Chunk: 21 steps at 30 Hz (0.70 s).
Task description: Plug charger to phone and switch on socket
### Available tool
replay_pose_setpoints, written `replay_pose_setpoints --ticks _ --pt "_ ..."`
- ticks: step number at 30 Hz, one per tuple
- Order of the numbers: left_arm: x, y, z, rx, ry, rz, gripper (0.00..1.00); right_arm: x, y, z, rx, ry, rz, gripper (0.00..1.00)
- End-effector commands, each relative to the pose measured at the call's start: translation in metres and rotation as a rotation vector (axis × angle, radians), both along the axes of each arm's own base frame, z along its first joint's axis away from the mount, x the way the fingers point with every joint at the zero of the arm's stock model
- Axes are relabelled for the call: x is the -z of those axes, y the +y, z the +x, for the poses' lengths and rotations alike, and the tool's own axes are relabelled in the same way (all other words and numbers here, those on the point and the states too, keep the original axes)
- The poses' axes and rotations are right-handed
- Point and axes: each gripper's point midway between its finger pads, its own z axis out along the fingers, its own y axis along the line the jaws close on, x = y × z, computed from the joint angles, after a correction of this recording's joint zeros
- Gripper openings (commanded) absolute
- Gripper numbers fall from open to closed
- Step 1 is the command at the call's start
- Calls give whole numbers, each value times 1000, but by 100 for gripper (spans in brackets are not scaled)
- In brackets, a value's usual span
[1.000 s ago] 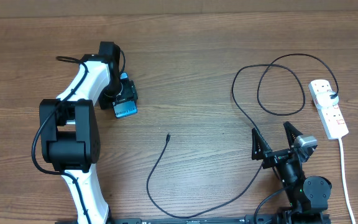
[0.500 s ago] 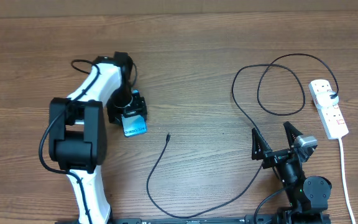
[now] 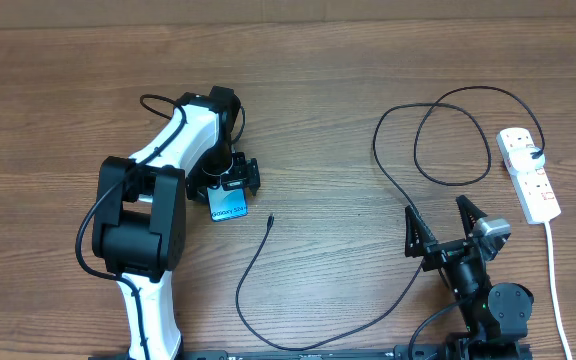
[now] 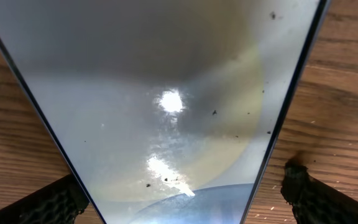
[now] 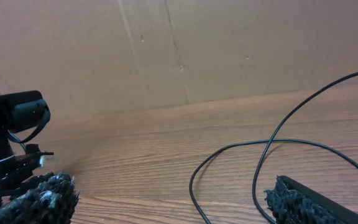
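Observation:
The phone [image 3: 227, 206], blue-screened, lies on the table just left of the charger's connector tip [image 3: 270, 218]. My left gripper [image 3: 231, 183] stands open over its far end. In the left wrist view the phone [image 4: 166, 93] fills the frame between the fingers of the left gripper [image 4: 179, 196], and bare wood shows between its edge and the right finger [image 4: 309, 196]. The charger's black cable [image 3: 375, 140] loops across to its plug [image 3: 535, 153] in the white socket [image 3: 528, 180]. My right gripper [image 3: 446, 225] is open and holds nothing; the cable [image 5: 272, 141] lies ahead of the right gripper [image 5: 173, 202].
The socket's white cord [image 3: 554, 280] runs down the right edge of the table. A cardboard wall [image 5: 229, 43] closes the far side. The left arm [image 5: 14, 115] shows at the left of the right wrist view.
My left gripper carried the phone right and toward the front, close to the connector tip, then opened off it. The right arm, cable and socket have not moved.

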Motion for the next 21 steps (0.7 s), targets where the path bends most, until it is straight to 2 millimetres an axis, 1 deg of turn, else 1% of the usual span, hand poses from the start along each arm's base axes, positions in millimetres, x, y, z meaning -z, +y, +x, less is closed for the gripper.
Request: replay_pose_setpoints --ticks 1,11,14,19,20,21 --pt "20 -3 -7 -54 51 -39 100 1 -3 1 17 -6 -5 100" --pt "22 4 10 -149 -1 -55 100 1 -3 1 17 -6 -5 100" --pt "23 12 18 -173 -23 -60 100 1 -3 1 17 -5 -5 100" --pt "23 17 21 -179 -31 -61 100 1 -3 1 17 -6 -5 100" --pt "23 17 21 -173 -32 -62 98 1 -3 1 17 -6 -5 100" --pt "23 17 21 -156 -34 -65 94 1 -3 1 17 -6 -5 100"
